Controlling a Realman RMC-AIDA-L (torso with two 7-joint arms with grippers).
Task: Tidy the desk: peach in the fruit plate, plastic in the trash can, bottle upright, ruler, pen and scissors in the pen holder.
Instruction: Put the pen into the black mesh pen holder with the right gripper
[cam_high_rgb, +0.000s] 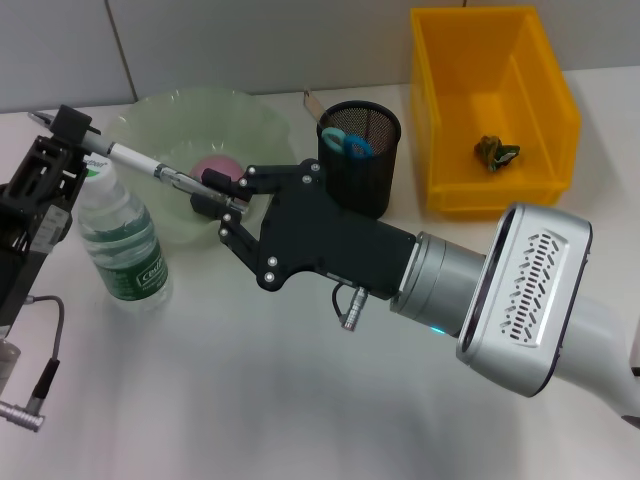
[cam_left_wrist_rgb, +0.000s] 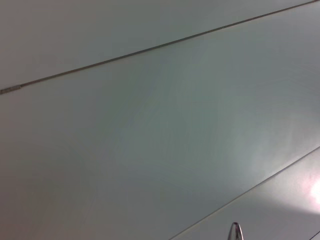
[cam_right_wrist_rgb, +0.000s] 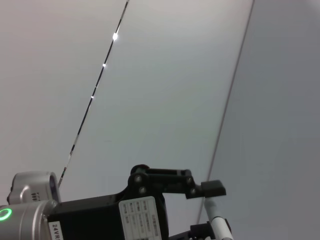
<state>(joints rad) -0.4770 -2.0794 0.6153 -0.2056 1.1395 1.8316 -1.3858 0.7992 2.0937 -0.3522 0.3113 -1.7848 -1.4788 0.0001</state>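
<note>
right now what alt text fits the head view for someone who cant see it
Both grippers hold one white pen over the pale green fruit plate: black left gripper at its tip, black right gripper at its clip end. A clear water bottle stands upright beside them.

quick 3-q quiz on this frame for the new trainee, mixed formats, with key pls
1. True or false: the bottle is lying on its side.
2. Multiple choice: what do the left gripper and the right gripper both hold? A) ruler B) pen C) scissors
3. Fill in: the crumpled plastic lies inside the yellow ____.

Key:
1. False. It stands upright beside the fruit plate.
2. B. The pen spans between them: the left gripper holds one end, the right gripper the other, above the plate. The scissors are already in the pen holder.
3. trash can.
</note>
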